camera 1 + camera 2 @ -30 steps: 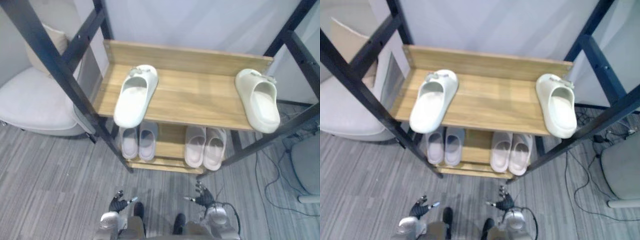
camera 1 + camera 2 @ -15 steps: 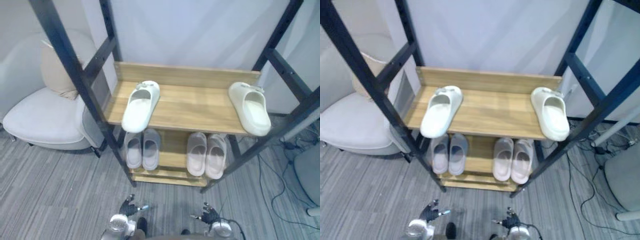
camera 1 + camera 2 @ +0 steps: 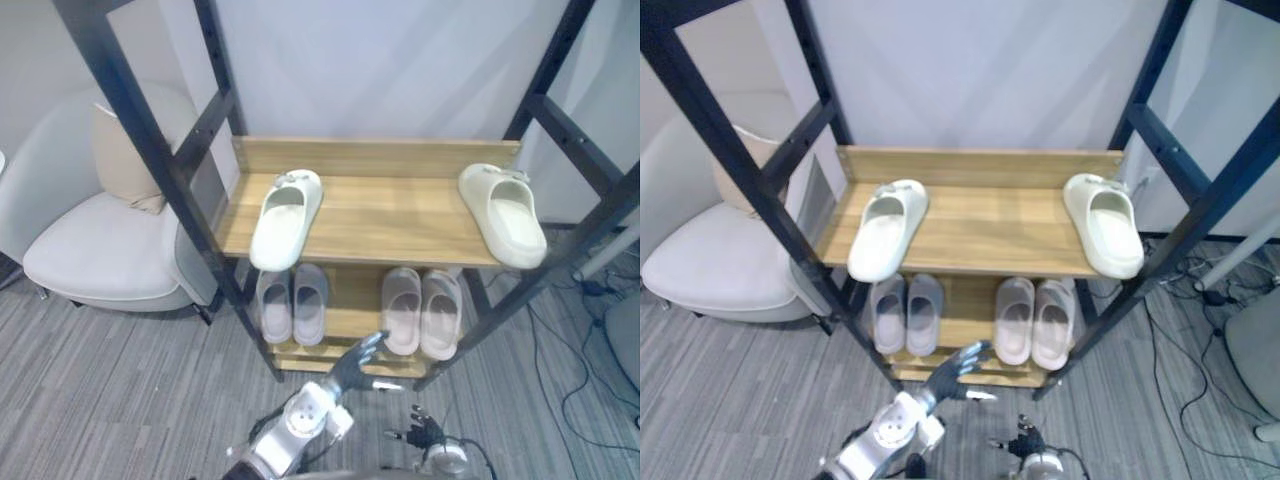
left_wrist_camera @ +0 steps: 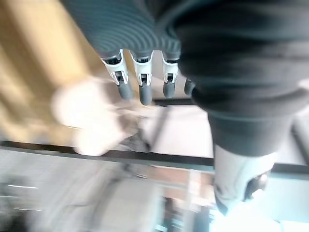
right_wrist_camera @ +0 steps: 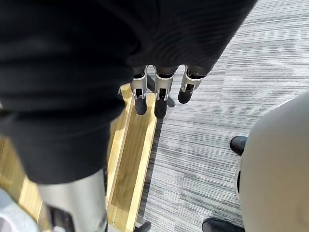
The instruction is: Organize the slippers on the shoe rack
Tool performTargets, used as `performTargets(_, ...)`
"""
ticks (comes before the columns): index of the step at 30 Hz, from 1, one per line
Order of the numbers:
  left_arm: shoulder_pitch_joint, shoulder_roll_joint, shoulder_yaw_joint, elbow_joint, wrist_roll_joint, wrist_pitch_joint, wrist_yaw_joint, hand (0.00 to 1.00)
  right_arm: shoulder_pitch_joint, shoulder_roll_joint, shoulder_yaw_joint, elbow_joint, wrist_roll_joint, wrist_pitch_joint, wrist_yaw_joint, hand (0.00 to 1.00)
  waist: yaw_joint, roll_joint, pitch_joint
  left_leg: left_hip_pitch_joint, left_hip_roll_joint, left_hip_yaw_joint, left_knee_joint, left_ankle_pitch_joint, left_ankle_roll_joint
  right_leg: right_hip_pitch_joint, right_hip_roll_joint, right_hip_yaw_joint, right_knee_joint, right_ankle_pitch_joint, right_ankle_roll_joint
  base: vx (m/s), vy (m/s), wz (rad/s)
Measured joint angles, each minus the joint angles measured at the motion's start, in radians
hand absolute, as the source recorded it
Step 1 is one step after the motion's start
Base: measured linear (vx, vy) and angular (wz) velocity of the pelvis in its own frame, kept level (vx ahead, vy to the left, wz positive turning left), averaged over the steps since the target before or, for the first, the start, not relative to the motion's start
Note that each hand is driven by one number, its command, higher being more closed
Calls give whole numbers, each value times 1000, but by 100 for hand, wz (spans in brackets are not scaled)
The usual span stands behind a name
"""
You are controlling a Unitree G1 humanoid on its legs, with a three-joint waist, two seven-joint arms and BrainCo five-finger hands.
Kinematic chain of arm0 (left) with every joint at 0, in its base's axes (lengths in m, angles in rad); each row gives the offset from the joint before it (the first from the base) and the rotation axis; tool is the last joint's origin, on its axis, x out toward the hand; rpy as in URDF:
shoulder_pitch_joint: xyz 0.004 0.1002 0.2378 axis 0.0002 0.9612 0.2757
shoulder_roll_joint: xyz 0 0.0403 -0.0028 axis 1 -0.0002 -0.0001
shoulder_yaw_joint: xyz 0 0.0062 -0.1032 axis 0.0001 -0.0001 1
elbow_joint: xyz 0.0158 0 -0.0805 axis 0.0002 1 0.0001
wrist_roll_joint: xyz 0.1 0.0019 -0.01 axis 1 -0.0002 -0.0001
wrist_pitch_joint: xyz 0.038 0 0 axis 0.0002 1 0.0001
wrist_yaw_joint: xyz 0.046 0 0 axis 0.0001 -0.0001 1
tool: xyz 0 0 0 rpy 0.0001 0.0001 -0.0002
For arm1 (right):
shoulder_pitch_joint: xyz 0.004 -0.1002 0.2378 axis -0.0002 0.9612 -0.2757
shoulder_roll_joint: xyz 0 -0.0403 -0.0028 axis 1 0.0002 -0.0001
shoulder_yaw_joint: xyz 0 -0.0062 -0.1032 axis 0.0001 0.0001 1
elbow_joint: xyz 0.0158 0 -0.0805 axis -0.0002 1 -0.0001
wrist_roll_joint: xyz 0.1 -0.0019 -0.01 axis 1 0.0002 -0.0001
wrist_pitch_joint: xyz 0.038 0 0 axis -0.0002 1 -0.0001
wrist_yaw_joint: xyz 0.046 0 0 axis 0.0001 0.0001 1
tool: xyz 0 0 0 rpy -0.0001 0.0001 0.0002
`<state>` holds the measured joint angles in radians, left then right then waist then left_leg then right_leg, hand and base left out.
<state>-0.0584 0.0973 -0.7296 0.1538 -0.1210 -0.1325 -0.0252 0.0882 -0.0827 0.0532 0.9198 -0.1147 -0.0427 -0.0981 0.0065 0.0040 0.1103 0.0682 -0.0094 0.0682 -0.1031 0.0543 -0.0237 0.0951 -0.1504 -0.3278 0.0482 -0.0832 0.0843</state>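
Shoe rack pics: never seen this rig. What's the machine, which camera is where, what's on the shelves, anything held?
It is a two-legged humanoid robot with two fingered hands. The two wide pictures come from a stereo camera on its head, looking down; the two close-ups come from wrist cameras, looking along each hand. In front stands a shoe rack. Its top shelf carries two white slippers far apart, the left slipper and the right slipper. The lower shelf holds two neat pairs, the left pair and the right pair. The left hand reaches toward the rack with straight fingers; the right hand hangs low, fingers relaxed. Neither holds anything.
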Motion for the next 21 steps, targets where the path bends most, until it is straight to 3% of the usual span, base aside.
performTargets(3, -51, 0, -5, -50, -33, -14, 5, 0, -2, -2, 10, 0, 0, 0, -2, 0, -1, 0, -1, -1, -1, 0, 0, -2, 2, 0, 3, 1, -4, 0, 1, 70, -12, -2)
performTargets(8, -143, 4, 19, -139, -60, -19, 71, 0, -8, -6, 40, -2, 0, 0, -7, 0, -6, -1, -1, -6, -1, -1, 0, -2, 2, 6, 11, 3, -27, 9, -4, 49, -13, -3)
performTargets(13, -235, 3, 91, -249, -74, -46, 141, 0, -2, -8, 40, -1, 0, -1, -16, 0, -8, -2, -16, -15, 6, 3, 0, -3, 2, -2, 11, 15, -28, 12, -4, 16, -11, -6)
performTargets(21, -341, 7, 242, -252, -58, -57, 204, 0, 3, -8, 38, -1, 0, 0, -11, 0, -13, -4, -31, -16, 9, 7, 0, -4, 2, -12, 11, 27, -19, 20, -5, -40, 11, -3)
